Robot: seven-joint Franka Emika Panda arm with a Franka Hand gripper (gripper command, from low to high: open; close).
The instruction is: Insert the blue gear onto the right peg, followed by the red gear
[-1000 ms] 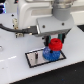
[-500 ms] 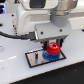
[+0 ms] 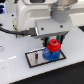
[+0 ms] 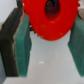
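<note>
The red gear [image 3: 54, 46] hangs just above the blue gear [image 3: 48, 55], which lies flat on the right half of the grey plate [image 3: 34, 59] with the black border. My gripper [image 3: 54, 43] is directly over that spot, shut on the red gear. In the wrist view the red gear [image 4: 47, 22] with its dark centre hole fills the space between the two green finger pads [image 4: 21, 47]. The gears hide the right peg. A thin dark pin [image 3: 36, 58] stands on the plate's left half.
The plate rests on a white table [image 3: 15, 70]. The arm's white body [image 3: 35, 15] and grey wrist block [image 3: 52, 28] loom over the plate. A dark background lies beyond the table's near edge.
The gripper has risen slightly with the red gear and shifted a little away from the blue gear on the plate. The blue gear and plate have not moved.
</note>
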